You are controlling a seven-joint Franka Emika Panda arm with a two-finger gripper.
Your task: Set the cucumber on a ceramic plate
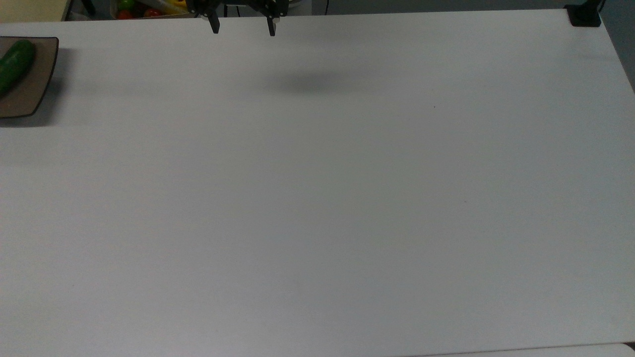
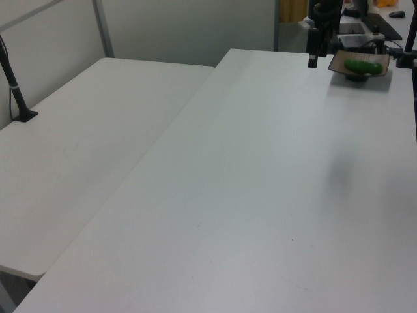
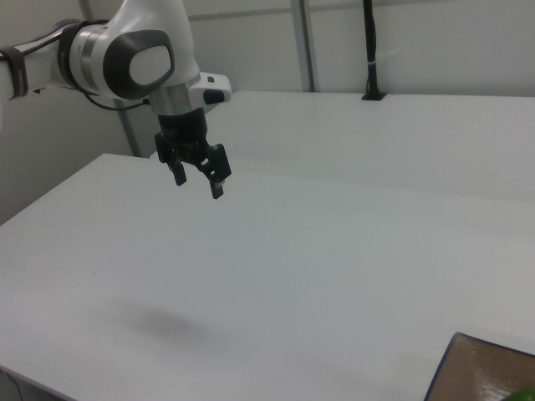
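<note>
A dark green cucumber (image 1: 16, 64) lies on the brown ceramic plate (image 1: 32, 94) at the top view's left edge, near the table's far side. The left view has the cucumber (image 2: 362, 66) resting on the plate (image 2: 335, 62) at its upper right. In the right view, the plate (image 3: 476, 372) is at the bottom right corner with a sliver of the cucumber (image 3: 523, 394). My gripper (image 1: 243, 27) hangs open and empty above the table, well to the top view's right of the plate. It also appears as the gripper (image 2: 313, 57) and the gripper (image 3: 199, 184), high over the white table.
A bin of colourful produce (image 1: 149, 7) stands beyond the table's far edge. A black clamp (image 1: 584, 17) sits on the top view's upper right corner. A second white table (image 2: 78, 143) with a black pole (image 2: 16, 91) adjoins on the left view's left.
</note>
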